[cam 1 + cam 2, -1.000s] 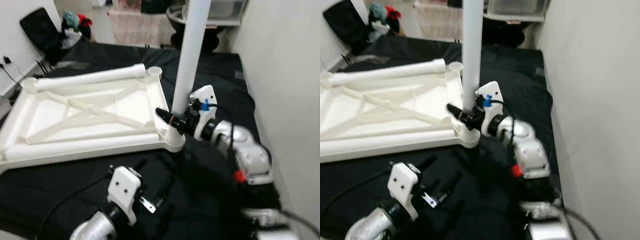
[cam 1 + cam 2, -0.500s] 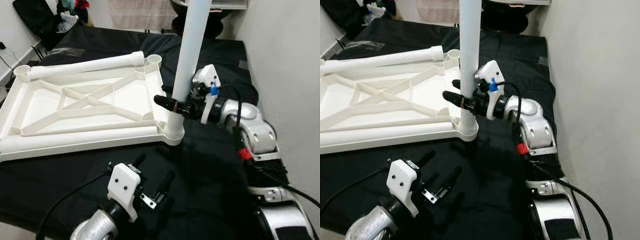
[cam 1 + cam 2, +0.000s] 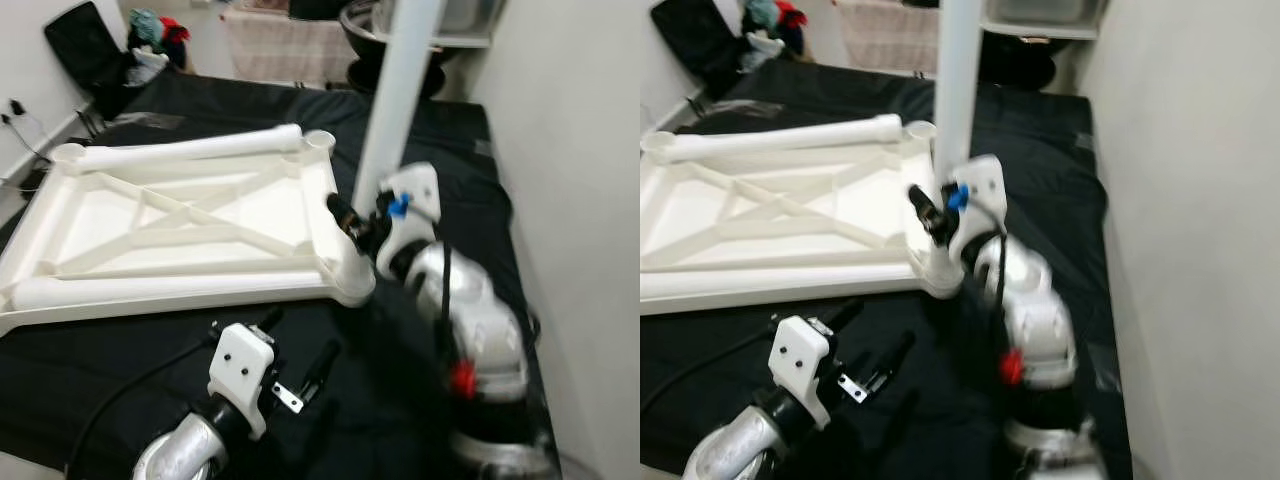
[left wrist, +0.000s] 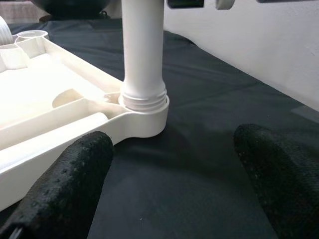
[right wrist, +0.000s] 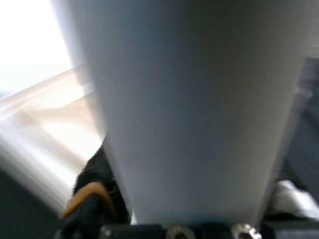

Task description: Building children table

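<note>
Since a second ago my right gripper (image 3: pixel 352 222) has stayed clamped low on the upright table leg (image 3: pixel 398 95), seated in the upturned tabletop's (image 3: pixel 180 225) corner socket (image 4: pixel 143 115). Left gripper (image 3: pixel 300 350) hovers spread, empty. Light, stiff, smooth plastic; grip near the thread.

Black cloth (image 3: pixel 420 400) covers a table beside a white wall (image 3: pixel 570 150).

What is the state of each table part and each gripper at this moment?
upright leg: standing in the near right corner socket, threads showing.
table top: upside down on the black cloth.
loose leg: lying along the far edge.
far corner socket: empty.
right gripper: shut on the upright leg, low down.
left gripper: open, hovering over the cloth.
</note>
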Controlling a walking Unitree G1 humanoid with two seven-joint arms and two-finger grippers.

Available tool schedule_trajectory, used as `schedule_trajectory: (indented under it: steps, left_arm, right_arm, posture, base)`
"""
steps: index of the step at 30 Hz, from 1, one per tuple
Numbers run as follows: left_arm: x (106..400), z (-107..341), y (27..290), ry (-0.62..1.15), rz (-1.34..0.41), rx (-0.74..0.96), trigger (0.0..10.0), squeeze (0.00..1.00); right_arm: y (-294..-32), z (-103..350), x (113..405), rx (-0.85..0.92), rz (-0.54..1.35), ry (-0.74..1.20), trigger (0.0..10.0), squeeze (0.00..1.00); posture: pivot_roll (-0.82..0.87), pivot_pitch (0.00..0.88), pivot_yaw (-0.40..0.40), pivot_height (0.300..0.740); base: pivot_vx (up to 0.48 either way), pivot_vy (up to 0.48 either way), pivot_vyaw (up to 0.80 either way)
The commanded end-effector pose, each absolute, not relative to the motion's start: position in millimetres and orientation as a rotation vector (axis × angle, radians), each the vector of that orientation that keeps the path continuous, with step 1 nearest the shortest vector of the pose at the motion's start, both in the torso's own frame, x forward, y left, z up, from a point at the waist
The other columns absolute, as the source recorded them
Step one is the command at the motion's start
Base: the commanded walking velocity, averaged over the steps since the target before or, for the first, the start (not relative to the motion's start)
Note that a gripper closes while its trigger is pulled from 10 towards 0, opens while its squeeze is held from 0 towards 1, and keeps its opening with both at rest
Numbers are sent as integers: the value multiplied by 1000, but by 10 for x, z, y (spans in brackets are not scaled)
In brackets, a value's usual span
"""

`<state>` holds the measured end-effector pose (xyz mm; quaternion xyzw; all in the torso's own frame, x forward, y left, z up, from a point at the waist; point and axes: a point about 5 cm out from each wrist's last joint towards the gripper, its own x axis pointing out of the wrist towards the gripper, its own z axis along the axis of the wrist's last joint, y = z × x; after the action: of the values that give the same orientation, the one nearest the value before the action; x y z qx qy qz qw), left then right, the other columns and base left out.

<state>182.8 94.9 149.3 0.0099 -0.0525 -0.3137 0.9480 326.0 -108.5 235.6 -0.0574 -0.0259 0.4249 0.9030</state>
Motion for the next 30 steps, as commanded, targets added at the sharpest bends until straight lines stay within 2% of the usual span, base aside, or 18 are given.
schedule_trajectory:
  steps: [1,2,3,8,9,10,11,15,16,22,23,24,25,27,29,30]
  left_arm:
    - [1790,1477,951,-89,-642,18,10000,0]
    - [1777,1487,953,-91,-640,18,10000,0]
    - [1749,1518,959,-95,-638,16,10000,0]
    - [1709,1558,962,-97,-646,10,10000,0]
    - [1700,1565,966,-97,-648,8,10000,0]
    - [1700,1565,966,-97,-648,8,10000,0]
    - [1694,1565,967,-96,-650,7,10000,0]
    - [1699,1549,967,-92,-652,6,10000,0]
    - [1718,1516,968,-87,-649,9,10000,0]
    - [1727,1503,968,-86,-647,11,10000,0]
    - [1767,1472,975,-84,-643,14,10000,0]
    - [1767,1472,975,-84,-643,14,10000,0]
    - [1821,1433,975,-83,-641,19,10000,0]
    - [1821,1433,975,-83,-641,19,10000,0]
    - [1882,1399,978,-81,-642,21,10000,0]
    - [1882,1399,978,-81,-642,21,10000,0]
  right_arm:
    - [-1023,2453,3220,-137,1113,-99,10000,1000]
    - [-1079,2518,3216,-147,1177,-99,10000,1000]
    - [-1231,2621,3292,-179,1249,-77,10000,0]
    - [-1330,2754,3393,-190,1222,-98,10000,0]
    - [-1335,2800,3410,-179,1217,-121,4078,0]
    - [-1335,2800,3410,-179,1217,-121,4078,0]
    - [-1338,2827,3385,-174,1229,-144,0,0]
    - [-1304,2770,3279,-169,1152,-133,0,0]
    - [-1218,2576,3149,-211,1036,-61,0,0]
    - [-1174,2486,3086,-235,974,-31,0,0]
    - [-1175,2289,3078,-157,616,46,0,0]
    - [-1175,2289,3078,-157,616,46,0,0]
    - [-1072,2105,3043,-94,453,115,10000,0]
    - [-1072,2105,3043,-94,453,115,10000,0]
    - [-1055,2058,3231,-55,366,160,10000,0]
    - [-1055,2058,3231,-55,366,160,10000,0]
  posture:
    - [108,175,-14,740]
    - [109,177,-13,740]
    - [117,200,-12,740]
    - [123,224,-10,740]
    - [116,237,-6,740]
    - [116,237,-6,740]
    - [116,234,-9,740]
    - [119,212,-26,740]
    - [113,185,-43,740]
    - [113,185,-43,740]
    - [67,138,-39,740]
    - [67,138,-39,740]
    - [44,103,-12,740]
    - [44,103,-12,740]
    - [59,103,-18,740]
    - [59,103,-18,740]
  base:
    - [0,0,0]
    - [0,0,0]
    - [0,0,0]
    - [0,0,0]
    - [0,0,0]
    - [0,0,0]
    - [0,0,0]
    - [0,0,0]
    - [0,0,0]
    - [0,0,0]
    - [0,0,0]
    - [0,0,0]
    - [0,0,0]
    - [0,0,0]
    - [0,0,0]
    - [0,0,0]
